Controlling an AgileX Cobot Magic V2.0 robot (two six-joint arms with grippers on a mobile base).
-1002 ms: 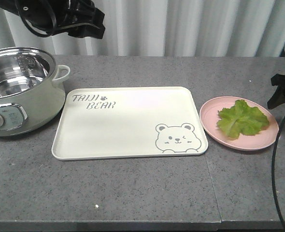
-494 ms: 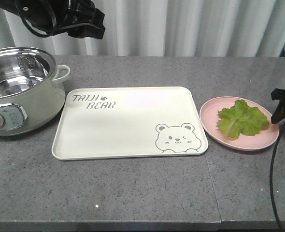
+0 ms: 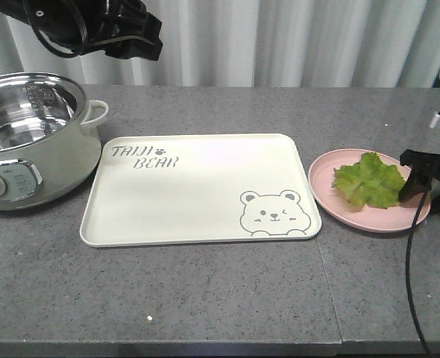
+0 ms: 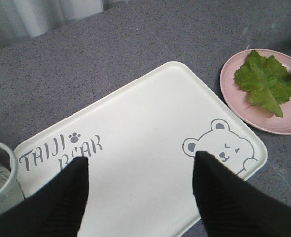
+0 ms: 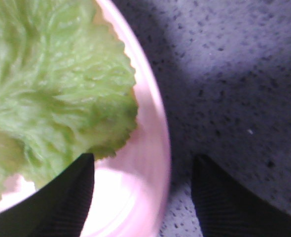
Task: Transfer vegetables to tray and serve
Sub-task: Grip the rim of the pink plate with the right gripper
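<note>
The vegetables, one green ruffled lettuce leaf (image 3: 368,180), lie on a round pink plate (image 3: 369,220) at the right. The cream tray (image 3: 198,186) with the bear face sits mid-table, with nothing on it. My right gripper (image 3: 421,177) is open at the plate's right edge. In the right wrist view it (image 5: 143,160) straddles the plate rim (image 5: 153,123), one finger at the lettuce (image 5: 52,84), the other over the table. My left gripper (image 4: 140,163) hangs open high above the tray (image 4: 145,113); the lettuce (image 4: 264,81) shows far right.
A pale green electric pot (image 3: 26,142) with a steel inner bowl stands at the left, its handle near the tray's corner. The grey stone table (image 3: 205,291) runs to a front edge. A white curtain hangs behind. A black cable (image 3: 414,268) drops from the right arm.
My right gripper has moved left and down to the plate's right rim. The lettuce leaf has shifted slightly left on the plate. The left arm has not moved.
</note>
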